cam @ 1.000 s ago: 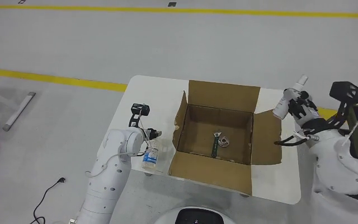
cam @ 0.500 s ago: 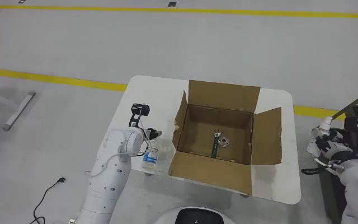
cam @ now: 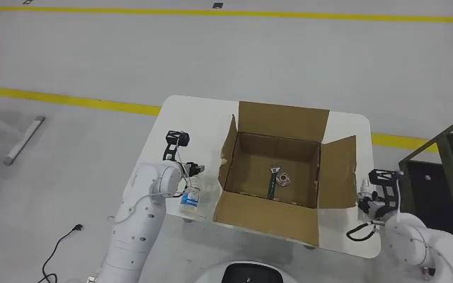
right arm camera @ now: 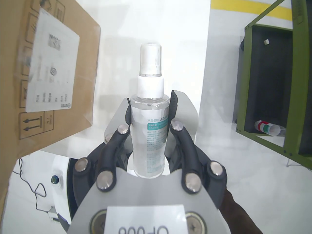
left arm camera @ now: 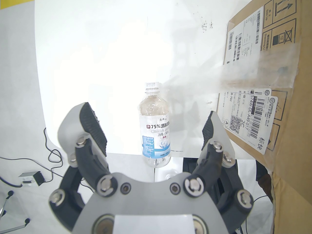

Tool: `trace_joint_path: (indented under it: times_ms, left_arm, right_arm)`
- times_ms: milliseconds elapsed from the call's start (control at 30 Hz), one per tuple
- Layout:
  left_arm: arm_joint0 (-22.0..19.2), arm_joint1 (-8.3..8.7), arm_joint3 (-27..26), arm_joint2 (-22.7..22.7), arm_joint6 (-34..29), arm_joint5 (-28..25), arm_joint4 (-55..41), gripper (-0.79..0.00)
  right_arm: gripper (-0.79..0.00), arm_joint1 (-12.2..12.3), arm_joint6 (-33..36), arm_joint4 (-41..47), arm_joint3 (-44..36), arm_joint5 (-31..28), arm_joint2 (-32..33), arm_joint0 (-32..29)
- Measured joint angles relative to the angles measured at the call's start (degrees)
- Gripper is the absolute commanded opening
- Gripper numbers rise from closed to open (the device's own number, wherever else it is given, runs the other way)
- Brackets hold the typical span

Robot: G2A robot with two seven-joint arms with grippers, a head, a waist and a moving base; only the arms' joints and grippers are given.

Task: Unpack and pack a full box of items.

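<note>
An open cardboard box (cam: 244, 209) sits mid-table with a wrench (cam: 272, 182) and a small metal part (cam: 283, 177) on its floor. At the table's front left edge is a clear labelled bottle (cam: 189, 198) (left arm camera: 154, 132). My left gripper (left arm camera: 150, 118) is open around it, with both pads clear of it. My right gripper (right arm camera: 151, 104) is shut on a clear spray bottle (right arm camera: 149, 122) with a white collar and clear cap. It holds the bottle off the table's right edge, beside the box's right flap (cam: 337, 173), where the right gripper (cam: 371, 201) is seen from above.
The white table (cam: 184, 120) has bare room left of the box. A green-framed cart (cam: 428, 170) (right arm camera: 268, 74) stands on the floor right of the table with a tube (right arm camera: 268, 127) in it. Cables (cam: 60, 247) lie on the floor front left.
My right arm, still holding the spray bottle, has swung from the box's back right corner out to the right and down to the table's right edge. The left arm has not moved.
</note>
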Motion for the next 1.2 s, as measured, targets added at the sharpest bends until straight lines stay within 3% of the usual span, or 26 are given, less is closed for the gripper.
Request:
trace_joint_path:
  times_ms: [300,633,700,833,900,933,1000,1200]
  left_arm:
    - [0.0,0.00,0.0,0.0,0.0,0.0,0.0,0.000]
    - [0.0,0.00,0.0,0.0,0.0,0.0,0.0,0.000]
    - [0.0,0.00,0.0,0.0,0.0,0.0,0.0,0.000]
    - [0.0,0.00,0.0,0.0,0.0,0.0,0.0,0.000]
    - [0.0,0.00,0.0,0.0,0.0,0.0,0.0,0.000]
    - [0.0,0.00,0.0,0.0,0.0,0.0,0.0,0.000]
    - [0.0,0.00,0.0,0.0,0.0,0.0,0.0,0.000]
    - [0.0,0.00,0.0,0.0,0.0,0.0,0.0,0.000]
  right_arm:
    - [-0.785,-0.1,1.8,-4.8,5.8,1.7,-7.2,2.4]
    - [-0.767,-0.1,-0.4,-7.6,12.8,2.9,-10.6,4.9]
    - [-0.696,-0.1,-0.8,-7.7,14.0,3.2,-10.8,5.3]
    - [-0.459,-0.1,-1.1,-8.2,15.2,3.3,-11.2,5.8]
    - [-0.413,0.0,-1.0,-8.7,15.5,3.3,-11.4,6.0]
    - [-0.329,0.0,-1.0,-8.7,15.6,3.3,-11.5,6.0]
    - [0.000,0.0,-1.0,-8.7,15.4,3.2,-11.6,6.2]
    - [0.000,0.2,-0.1,-7.5,11.6,2.9,-9.6,5.7]
